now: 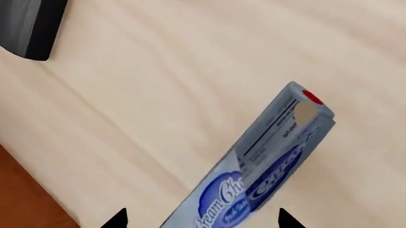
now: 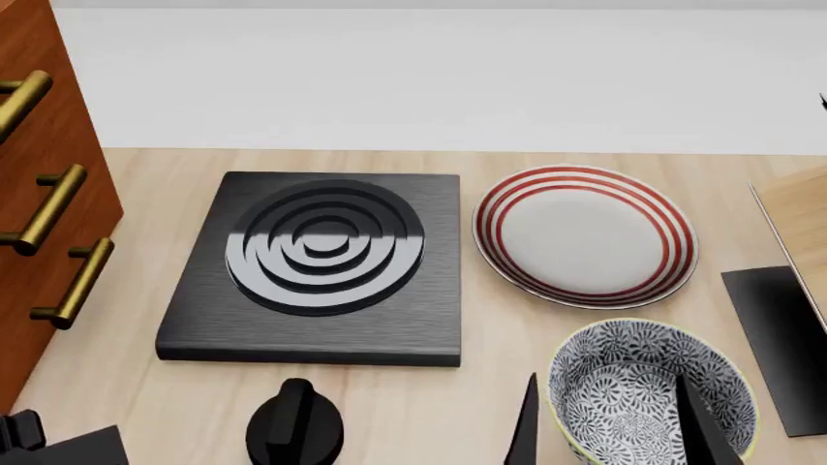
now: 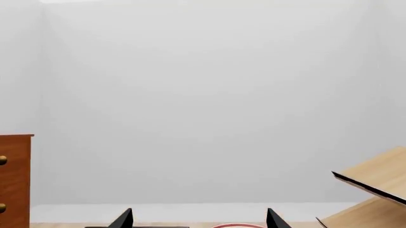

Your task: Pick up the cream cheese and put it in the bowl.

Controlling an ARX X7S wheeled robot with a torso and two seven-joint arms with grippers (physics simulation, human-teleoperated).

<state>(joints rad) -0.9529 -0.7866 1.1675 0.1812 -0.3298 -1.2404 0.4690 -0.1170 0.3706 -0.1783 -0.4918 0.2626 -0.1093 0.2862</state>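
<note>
Between the left hand (image 1: 201,219) fingers, glossy rectangular cream cheese (image 1: 266,166), lying on pale woodgrain, right hand (image 3: 198,219) spread wide.

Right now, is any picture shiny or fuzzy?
Head view: the stove plate has bright glare on its rings, and everything looks sharp. Left wrist view: the cream cheese is close up with slightly soft lettering. Right wrist view: mostly plain pale wall, evenly lit.
</note>
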